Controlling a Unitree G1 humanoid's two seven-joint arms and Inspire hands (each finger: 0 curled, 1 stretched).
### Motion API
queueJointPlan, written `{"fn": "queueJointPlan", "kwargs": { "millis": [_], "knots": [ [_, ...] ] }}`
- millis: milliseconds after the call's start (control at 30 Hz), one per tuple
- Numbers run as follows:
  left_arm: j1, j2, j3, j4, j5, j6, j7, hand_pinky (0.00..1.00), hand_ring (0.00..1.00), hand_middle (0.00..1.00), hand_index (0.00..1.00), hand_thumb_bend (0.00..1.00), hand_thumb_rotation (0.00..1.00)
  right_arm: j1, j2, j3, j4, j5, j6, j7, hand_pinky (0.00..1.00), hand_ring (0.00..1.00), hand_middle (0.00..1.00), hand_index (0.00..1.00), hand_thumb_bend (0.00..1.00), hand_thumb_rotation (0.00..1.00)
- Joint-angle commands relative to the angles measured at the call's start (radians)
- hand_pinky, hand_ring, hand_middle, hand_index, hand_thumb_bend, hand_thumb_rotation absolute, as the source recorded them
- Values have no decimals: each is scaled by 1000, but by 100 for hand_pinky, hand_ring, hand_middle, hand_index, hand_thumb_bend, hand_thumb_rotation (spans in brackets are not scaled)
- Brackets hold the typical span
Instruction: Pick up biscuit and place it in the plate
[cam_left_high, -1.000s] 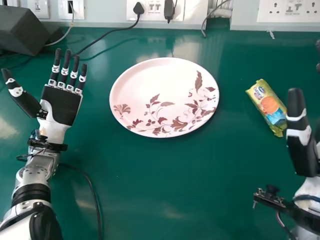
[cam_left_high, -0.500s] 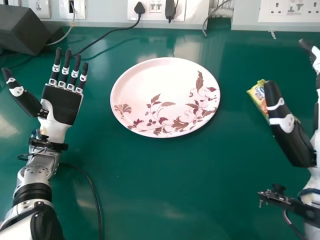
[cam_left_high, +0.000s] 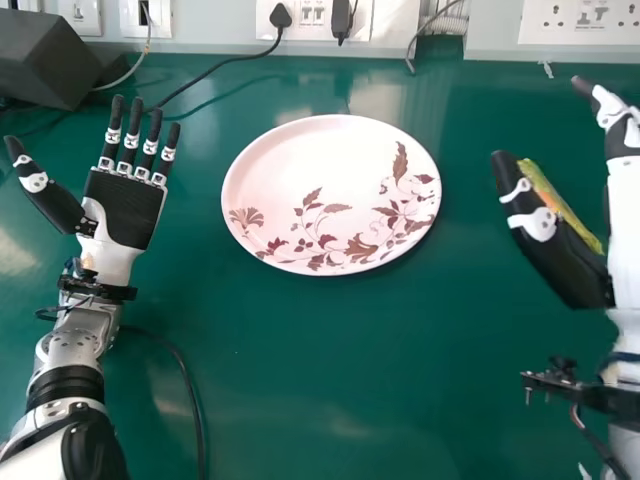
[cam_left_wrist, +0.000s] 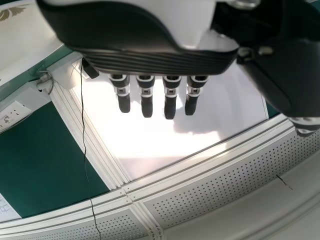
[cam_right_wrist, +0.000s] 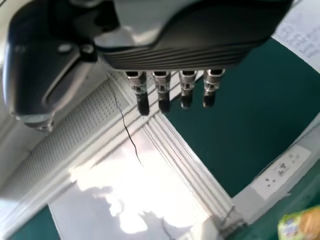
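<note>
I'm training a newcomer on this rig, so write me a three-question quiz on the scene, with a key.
1. Fill in the blank: The fingers of the left hand are ____ (curled or straight).
2. True or false: The biscuit packet lies on the plate.
3. Multiple choice: In the head view, what partly hides the biscuit packet?
A) the left hand
B) the right hand
C) the plate

Key: 1. straight; 2. false; 3. B

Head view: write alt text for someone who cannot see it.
A robot's open black right hand partly hides a yellow biscuit packet, right of an empty round pink plate on a green table; its open left hand is at far left.
</note>
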Motion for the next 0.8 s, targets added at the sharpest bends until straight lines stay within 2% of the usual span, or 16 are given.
{"fn": "queueJointPlan", "kwargs": {
  "millis": [0, 167, 400, 767],
  "knots": [
    [58, -42, 3, 70, 14, 14, -11, 100, 100, 100, 100, 100, 84, -36, -13, 12, -24, -68, 34, 54, 100, 100, 100, 97, 87, 74],
    [44, -43, 2, 97, 17, 17, -20, 100, 100, 100, 100, 100, 84, -118, -22, 30, -42, -189, 115, 209, 100, 100, 100, 97, 87, 72],
    [43, -61, 1, 95, 17, 9, -35, 100, 100, 100, 100, 100, 82, -194, -52, 15, -51, -300, 166, 387, 100, 100, 100, 99, 86, 74],
    [47, -66, 7, 94, 17, 6, -35, 100, 98, 100, 100, 100, 82, -285, -103, -13, -24, -441, 177, 596, 99, 100, 100, 98, 88, 71]
  ]
}}
